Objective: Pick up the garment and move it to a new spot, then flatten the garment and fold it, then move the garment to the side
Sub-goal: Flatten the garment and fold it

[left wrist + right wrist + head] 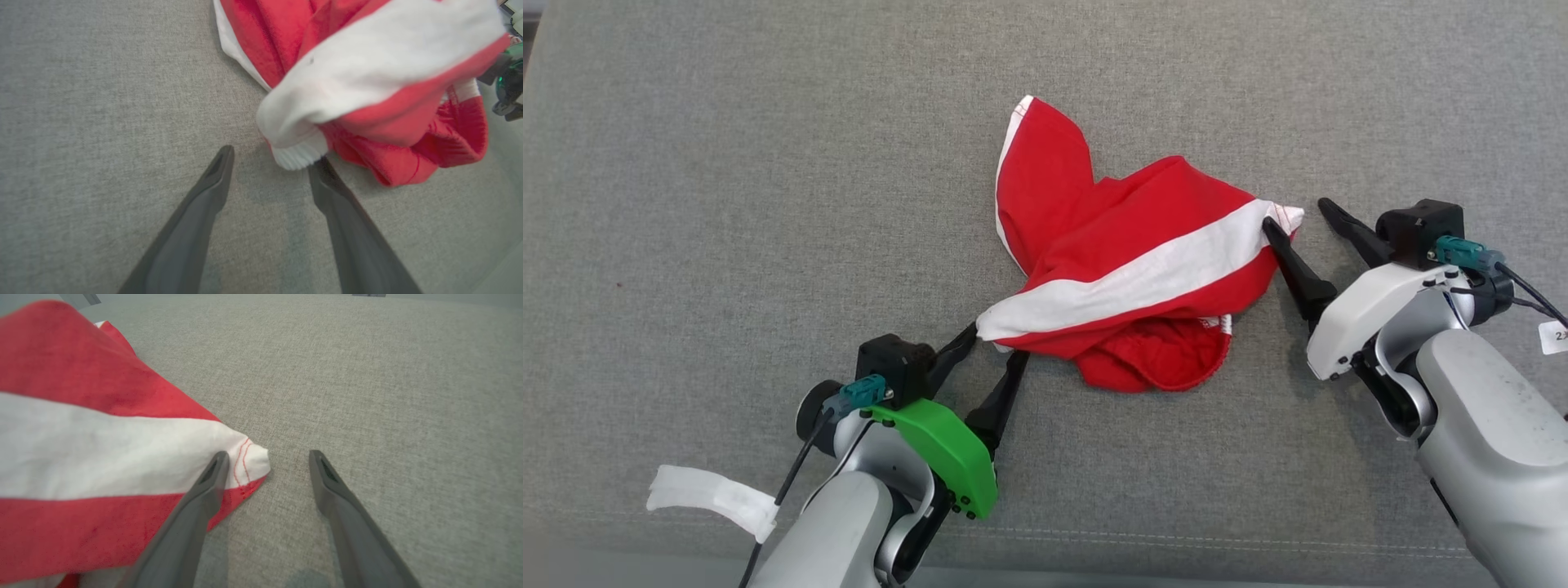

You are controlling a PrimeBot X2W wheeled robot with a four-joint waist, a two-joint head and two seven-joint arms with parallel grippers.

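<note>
A red garment point(1111, 269) with a broad white stripe lies crumpled in the middle of the grey surface. My left gripper point(996, 341) is open at the garment's near-left white corner point(296, 153), which sits just ahead of its fingertips point(322, 167). My right gripper point(1298, 214) is open at the far-right corner; its left finger point(212, 473) lies over the white tip point(253, 461), the other finger point(322, 465) stands apart over bare fabric. Nothing is gripped.
The grey upholstered surface point(727, 204) spreads wide on every side of the garment. Its front seam point(1176, 539) runs near the bottom of the head view. A white strip point(711, 494) hangs by my left arm.
</note>
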